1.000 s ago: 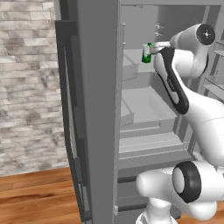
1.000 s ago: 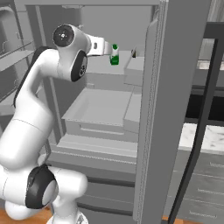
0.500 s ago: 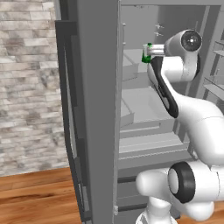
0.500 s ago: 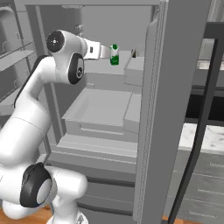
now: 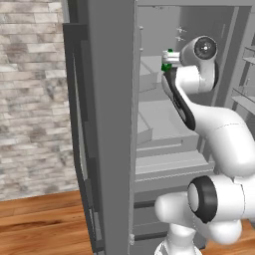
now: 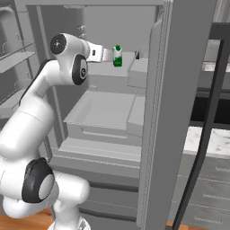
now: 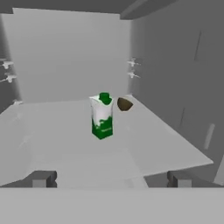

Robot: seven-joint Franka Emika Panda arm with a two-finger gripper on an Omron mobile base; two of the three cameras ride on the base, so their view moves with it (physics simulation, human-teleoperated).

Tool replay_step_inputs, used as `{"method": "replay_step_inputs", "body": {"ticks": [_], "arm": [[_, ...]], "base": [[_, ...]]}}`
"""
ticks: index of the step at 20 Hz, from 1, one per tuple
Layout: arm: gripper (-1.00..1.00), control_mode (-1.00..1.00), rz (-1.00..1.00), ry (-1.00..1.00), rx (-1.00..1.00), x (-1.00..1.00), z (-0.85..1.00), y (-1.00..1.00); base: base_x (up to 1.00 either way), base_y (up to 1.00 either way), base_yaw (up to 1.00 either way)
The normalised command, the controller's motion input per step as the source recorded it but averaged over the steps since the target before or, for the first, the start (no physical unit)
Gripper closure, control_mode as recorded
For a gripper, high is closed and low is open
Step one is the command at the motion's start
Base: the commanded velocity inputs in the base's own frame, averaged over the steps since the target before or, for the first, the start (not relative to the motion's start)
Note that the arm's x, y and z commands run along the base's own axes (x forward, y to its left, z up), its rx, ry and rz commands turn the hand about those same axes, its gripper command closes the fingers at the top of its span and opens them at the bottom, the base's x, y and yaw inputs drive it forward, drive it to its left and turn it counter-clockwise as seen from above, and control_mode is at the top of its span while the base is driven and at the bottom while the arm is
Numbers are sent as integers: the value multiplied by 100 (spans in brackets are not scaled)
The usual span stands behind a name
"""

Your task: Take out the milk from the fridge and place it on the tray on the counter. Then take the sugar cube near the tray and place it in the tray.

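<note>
Standing open, the fridge (image 5: 107, 124) shows its pale grey shelves in the left base view, with the dark door edge in front and a brick wall (image 5: 30, 99) and wooden floor (image 5: 40, 219) to the left. The white arm rises from the lower right and reaches into the upper compartment, where a small part of the milk (image 5: 167, 60), green and white, shows just past the wrist; the gripper itself is visible at the tip of the arm in this view. In the right base view the arm comes up from the lower left and extends level toward the upper shelf; the gripper (image 6: 109, 55) is just beside the milk (image 6: 117, 56), which stands upright on that shelf, and contact between them cannot be confirmed at this size. To the right, beyond the fridge wall (image 6: 166, 112), a strip of the marble counter (image 6: 215, 141) is visible above grey cabinet fronts. In the hand view the milk (image 7: 102, 115) stands upright near the middle of the shelf, apart from the fingertips (image 7: 41, 178), which are spread wide at the bottom with nothing between them. A small brown object (image 7: 124, 104) lies just behind and to the right of the carton.
</note>
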Motion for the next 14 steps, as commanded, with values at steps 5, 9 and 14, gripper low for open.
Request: {"method": "replay_step_inputs", "body": {"ticks": [5,9,14], "arm": [[-100,-100,0,7,0,31,0,0],[-100,-100,0,2,0,33,0,0],[-100,-100,0,3,0,32,-2,0]], "base": [[0,0,0],[0,0,0],[0,0,0]]}}
